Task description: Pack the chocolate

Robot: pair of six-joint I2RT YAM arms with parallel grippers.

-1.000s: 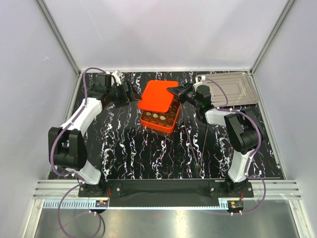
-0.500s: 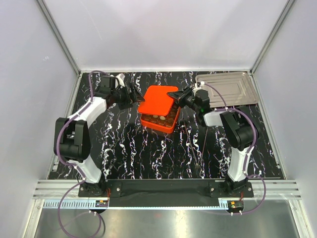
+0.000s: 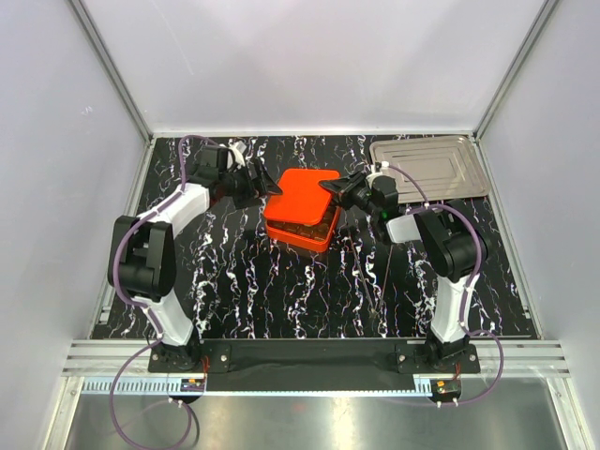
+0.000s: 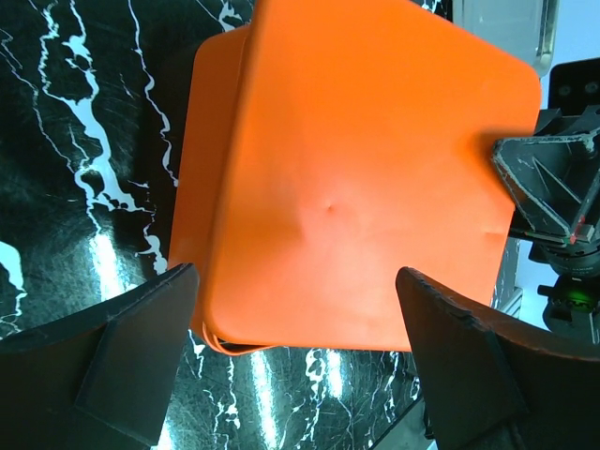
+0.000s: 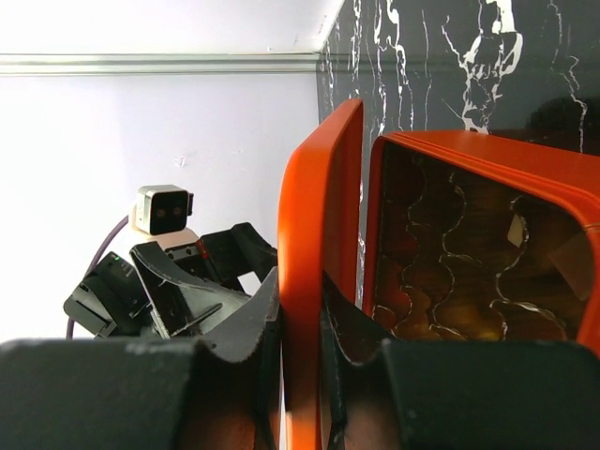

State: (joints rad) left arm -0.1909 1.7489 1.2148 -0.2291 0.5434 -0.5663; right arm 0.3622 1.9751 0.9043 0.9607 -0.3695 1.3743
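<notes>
The orange lid [image 3: 302,194] lies tilted over the orange grid box [image 3: 309,234] and covers nearly all of it. My right gripper [image 3: 343,194] is shut on the lid's right edge [image 5: 314,281], fingers on both faces. In the right wrist view the box's inside [image 5: 469,272] shows its cells, with brown and tan chocolate [image 5: 441,319] dim in them. My left gripper [image 3: 255,184] is open at the lid's left side. In the left wrist view its fingers [image 4: 131,356] straddle the lid [image 4: 356,178] without touching it.
A silver metal tray [image 3: 431,169] lies at the back right, behind my right arm. The table is black marble-patterned [image 3: 281,291]. White walls close in the left, back and right sides.
The lid has come down and forward over the box, hiding the rows of chocolate that showed before. My left gripper has moved right, up to the lid's left edge.
</notes>
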